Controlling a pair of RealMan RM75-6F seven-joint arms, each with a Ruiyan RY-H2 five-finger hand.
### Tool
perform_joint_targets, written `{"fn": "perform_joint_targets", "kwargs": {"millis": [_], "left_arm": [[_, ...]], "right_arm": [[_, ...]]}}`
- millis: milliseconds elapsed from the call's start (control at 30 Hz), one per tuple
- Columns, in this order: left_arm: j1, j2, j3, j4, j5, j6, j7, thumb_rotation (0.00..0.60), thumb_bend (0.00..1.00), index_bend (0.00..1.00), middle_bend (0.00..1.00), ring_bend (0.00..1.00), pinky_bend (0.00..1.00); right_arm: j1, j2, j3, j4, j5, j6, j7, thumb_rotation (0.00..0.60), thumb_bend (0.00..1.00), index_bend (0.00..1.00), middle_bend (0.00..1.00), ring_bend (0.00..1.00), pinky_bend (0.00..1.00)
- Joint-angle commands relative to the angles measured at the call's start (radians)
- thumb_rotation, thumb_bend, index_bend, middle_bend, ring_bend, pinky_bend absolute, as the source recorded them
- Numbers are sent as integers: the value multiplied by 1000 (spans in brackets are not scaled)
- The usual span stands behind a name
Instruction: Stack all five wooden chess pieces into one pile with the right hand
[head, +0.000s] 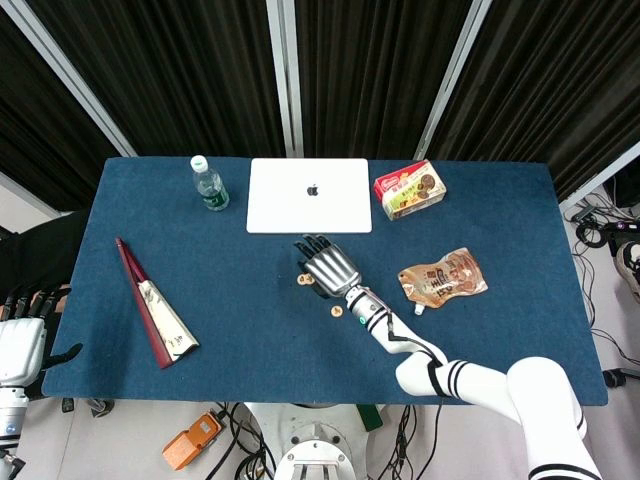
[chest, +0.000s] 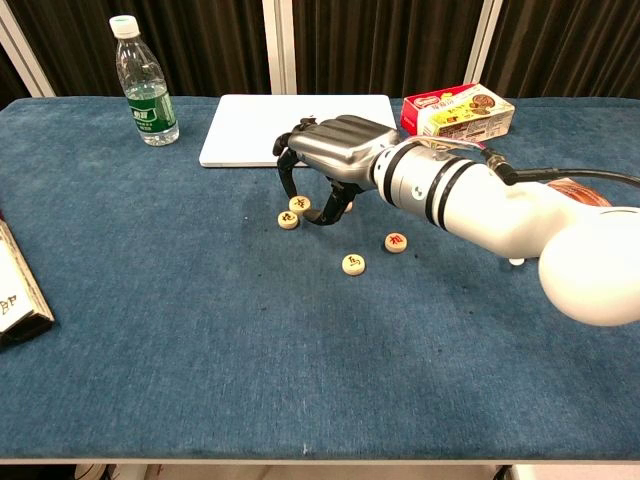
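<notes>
No pile exists yet. The right hand (chest: 335, 150), fingers curled down, pinches one wooden chess piece (chest: 299, 204) above another (chest: 288, 219); two more (chest: 353, 264) (chest: 396, 242) lie at its five o'clock; the fifth is partly hidden behind the thumb.

Even, bright overhead light fell across the blue tabletop (chest: 150, 330), casting only soft shadows. Both views were sharp. The closed laptop (head: 309, 195) looked nearly washed out.

A bottle (head: 208, 184) stands near the table's (head: 500, 200) far-left corner, a closed laptop (head: 309, 195) beside it at the far edge, then a snack box (head: 409, 189). A pouch (head: 442, 278) lies right of centre; a folded fan (head: 154, 305) lies near the left edge.
</notes>
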Motion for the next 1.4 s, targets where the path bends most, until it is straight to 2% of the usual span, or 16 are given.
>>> {"fn": "perform_joint_targets", "kwargs": {"millis": [33,633,900,1200,1400], "left_arm": [[0,0,0,-1,-1,-1,2,600,4,185,136,90,26],[3,2,-1,1,-10,-8,4,600,4,185,136,90,26],[7,-1,-2,9,-15,-8,-4,600,4,185,136,90,26],[3,-5,-4,13,-14,-14,-4,600,4,185,136,90,26],[-4,-4,-7,12,-10,-19,-4,600,4,185,136,90,26]], "right_arm": [[15,-13,4,23,16,-13,-9,600,557,581,184,135,197],[63,-54,-6,84,53,-38,-6,600,557,543,183,136,197],[67,-54,-17,84,56,-36,-7,600,557,470,183,135,197],[49,-17,-32,33,58,-11,-22,600,557,372,183,136,197],[8,56,-31,-9,96,15,-47,600,554,382,183,136,198]]}}
